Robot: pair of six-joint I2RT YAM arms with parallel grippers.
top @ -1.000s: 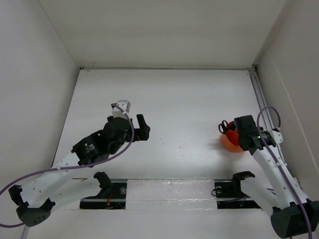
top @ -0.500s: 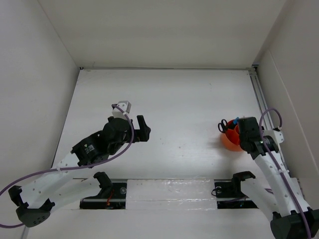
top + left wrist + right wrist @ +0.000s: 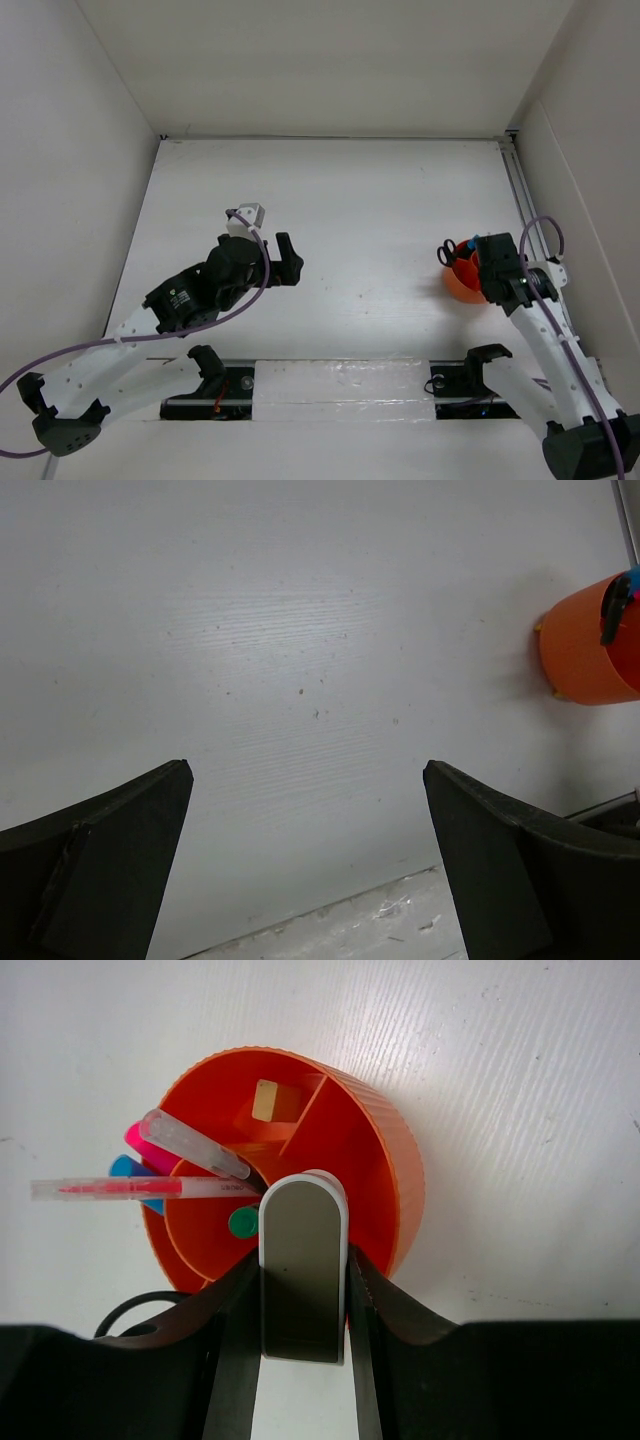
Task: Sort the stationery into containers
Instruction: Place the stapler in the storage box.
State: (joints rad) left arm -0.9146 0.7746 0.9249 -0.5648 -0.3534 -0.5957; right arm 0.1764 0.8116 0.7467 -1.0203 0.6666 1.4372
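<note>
The round orange tub (image 3: 370, 1150) holds a small yellow eraser (image 3: 265, 1100), pink-capped (image 3: 140, 1140) and blue-capped (image 3: 125, 1168) markers, two clear thin pens (image 3: 190, 1145) and a green-capped pen (image 3: 243, 1222). The black scissors handle (image 3: 130, 1315) shows at its left. My right gripper (image 3: 303, 1260) is shut on a flat grey, white-edged item with a rounded end (image 3: 303, 1270), held over the tub's near side. In the top view the tub (image 3: 460, 287) is under the right gripper (image 3: 490, 268). My left gripper (image 3: 305, 880) is open and empty over bare table.
The tub also shows at the far right of the left wrist view (image 3: 580, 650). A metal rail (image 3: 525, 215) runs along the table's right edge beside the tub. White walls enclose the table. The left arm (image 3: 235, 270) sits mid-left.
The right wrist has shifted slightly to the right over the tub with the grey item still held. The left arm has not moved.
</note>
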